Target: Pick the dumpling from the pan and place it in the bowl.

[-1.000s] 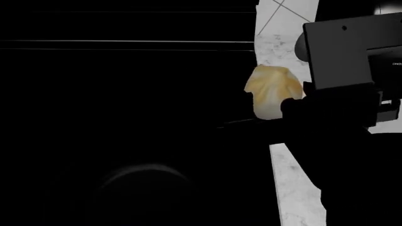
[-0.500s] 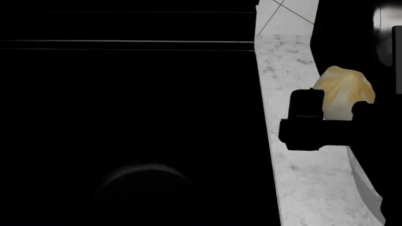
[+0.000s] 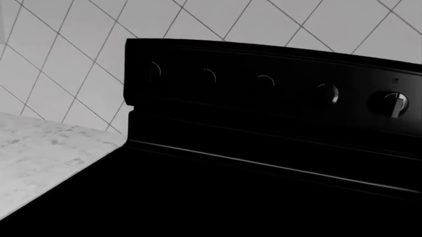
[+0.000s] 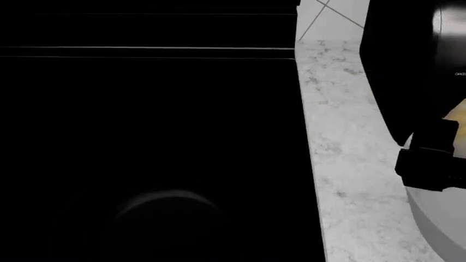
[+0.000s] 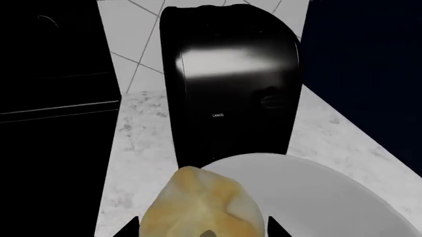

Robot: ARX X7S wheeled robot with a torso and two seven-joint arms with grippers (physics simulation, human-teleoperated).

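Pale cream dumpling (image 5: 201, 207), pleated and lightly browned, sits pinched between the black fingers of the right gripper (image 5: 203, 232), which is closed on it; in the right wrist view it hangs at the near rim of the bowl (image 5: 316, 197), not clearly over the hollow. In the head view only a yellow sliver of it (image 4: 457, 114) shows at the frame edge above the grey bowl wall (image 4: 429, 218). Risk, as I judge it: letting go here could drop the dumpling onto the rim or onto the speckled marble countertop (image 4: 342, 164), since the soft, rounded lump may roll off a smooth matte curve. A glossy black appliance (image 5: 231, 84) stands just behind the bowl; overshooting could knock the gripper against it. The pan cannot be made out against the black stovetop (image 4: 145, 136). Left gripper is not in view; its wrist camera shows the stove's knob panel (image 3: 277, 89) and white tiled wall (image 3: 66, 59).
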